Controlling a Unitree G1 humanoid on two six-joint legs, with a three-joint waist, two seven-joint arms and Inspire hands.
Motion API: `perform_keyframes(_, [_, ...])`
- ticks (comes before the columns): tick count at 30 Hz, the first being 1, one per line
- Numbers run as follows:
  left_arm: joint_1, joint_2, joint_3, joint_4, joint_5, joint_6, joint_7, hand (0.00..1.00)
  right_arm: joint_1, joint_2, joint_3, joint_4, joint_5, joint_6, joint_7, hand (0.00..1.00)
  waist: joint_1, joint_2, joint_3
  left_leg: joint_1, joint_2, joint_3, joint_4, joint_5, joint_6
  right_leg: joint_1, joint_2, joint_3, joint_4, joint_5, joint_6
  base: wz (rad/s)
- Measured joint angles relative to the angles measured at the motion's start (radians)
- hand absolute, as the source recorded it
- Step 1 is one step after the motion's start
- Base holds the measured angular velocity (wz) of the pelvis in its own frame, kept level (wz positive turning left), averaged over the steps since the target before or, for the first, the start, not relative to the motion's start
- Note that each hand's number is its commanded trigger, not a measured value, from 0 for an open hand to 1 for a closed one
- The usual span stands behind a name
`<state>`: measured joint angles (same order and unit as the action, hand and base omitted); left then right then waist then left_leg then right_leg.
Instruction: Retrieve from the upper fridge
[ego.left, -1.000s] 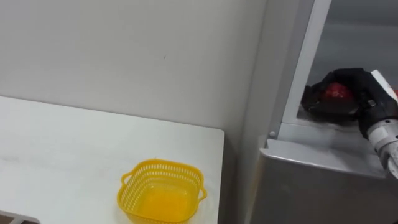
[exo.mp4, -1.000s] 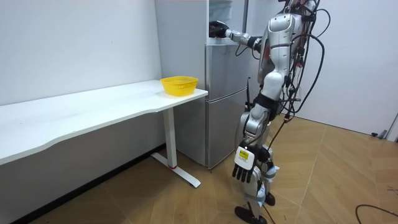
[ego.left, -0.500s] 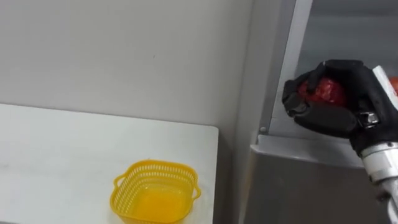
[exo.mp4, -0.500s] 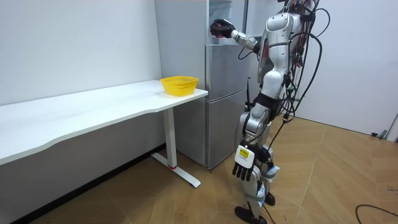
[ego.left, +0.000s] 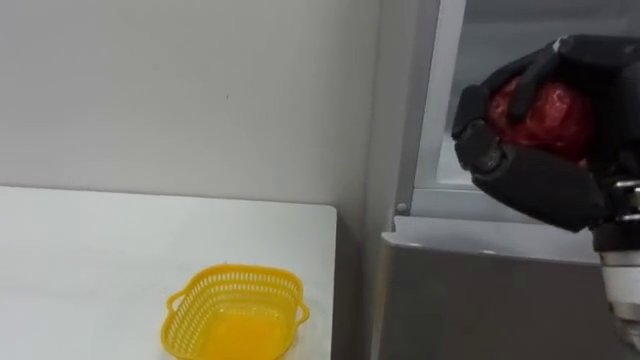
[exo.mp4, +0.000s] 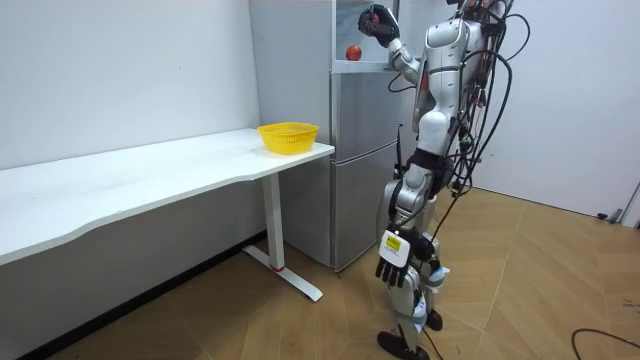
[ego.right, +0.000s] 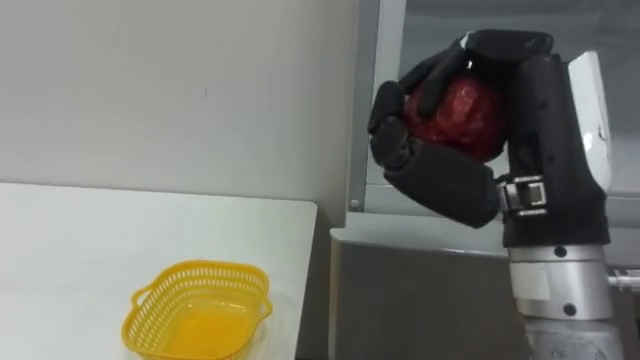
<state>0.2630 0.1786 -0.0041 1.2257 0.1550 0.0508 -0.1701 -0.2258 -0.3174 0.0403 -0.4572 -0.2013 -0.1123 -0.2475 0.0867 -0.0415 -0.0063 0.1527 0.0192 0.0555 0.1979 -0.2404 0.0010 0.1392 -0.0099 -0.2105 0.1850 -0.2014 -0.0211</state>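
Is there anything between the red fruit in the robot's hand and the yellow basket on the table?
Nothing visible stands in the way. The right hand is shut on the red fruit, in front of the upper fridge opening. The yellow basket sits lower and to the left, open-topped, on the white table, with only free air between them.

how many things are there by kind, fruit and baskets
red fruit: 2 (held fruit in the right hand, second fruit in the upper fridge)
yellow basket: 1
total: 3
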Motion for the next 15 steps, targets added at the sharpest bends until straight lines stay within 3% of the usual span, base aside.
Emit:
perform_keyframes(7, [-0.014,0.003,-0.042,0.003,-0.008,-0.011,-0.018,0.0,0.0,0.006,0.101,0.0,-0.078,-0.004,0.067,1.0,0.021,-0.017,0.0055,-0.004,0.0,0.0,0.001,0.0,0.0,-0.005,0.0,-0.004,0.0,0.0,0.0,0.0])
perform_keyframes(11, [-0.018,0.008,-0.053,0.003,-0.014,-0.012,-0.043,0.0,0.0,0.017,0.137,0.0,-0.105,-0.003,0.124,1.0,0.042,-0.029,0.0016,-0.008,0.0,-0.005,0.001,0.0,0.0,-0.01,-0.001,-0.009,0.003,0.0,0.0,0.0])
perform_keyframes(15, [-0.041,0.026,-0.07,0.002,-0.02,-0.014,-0.06,0.0,-0.001,-0.006,0.207,0.001,-0.111,-0.002,0.179,1.0,0.07,-0.053,0.0091,-0.012,0.0,-0.016,0.001,0.0,0.0,-0.009,0.001,-0.016,0.003,0.0,0.0,0.06])
